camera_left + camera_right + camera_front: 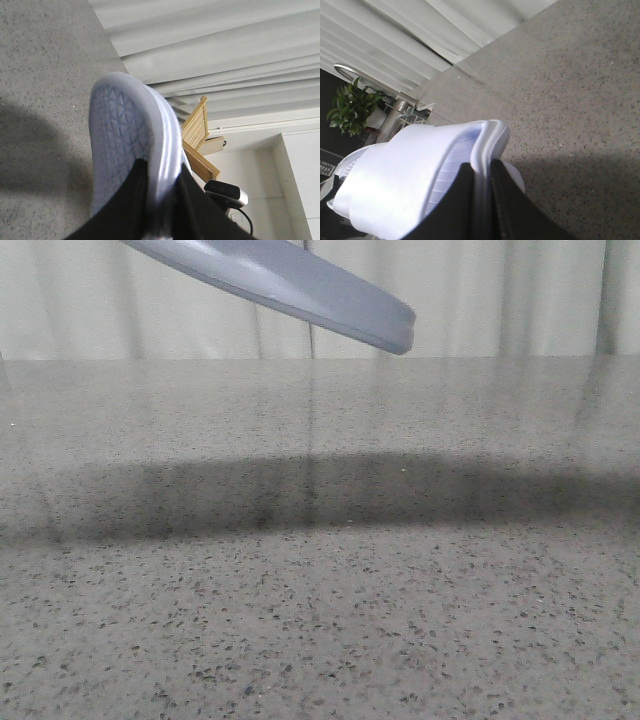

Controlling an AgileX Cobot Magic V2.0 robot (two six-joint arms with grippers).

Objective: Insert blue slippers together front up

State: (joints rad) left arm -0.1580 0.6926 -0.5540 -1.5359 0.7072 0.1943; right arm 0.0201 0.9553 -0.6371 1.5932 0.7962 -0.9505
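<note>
In the front view only the tip of one pale blue slipper (290,285) shows, held in the air at the top, above the table. My left gripper (161,167) is shut on the edge of one blue slipper (120,135), whose triangle-patterned sole faces the camera. My right gripper (482,167) is shut on the sole edge of the other blue slipper (410,175), whose wide strap and ribbed footbed show. Both slippers are lifted off the table. Neither arm shows in the front view.
The speckled grey table (320,590) carries a long shadow across its middle. White curtains (500,300) hang behind it. The left wrist view shows a wooden frame (197,135) and a small camera (227,192); the right wrist view shows a potted plant (352,110).
</note>
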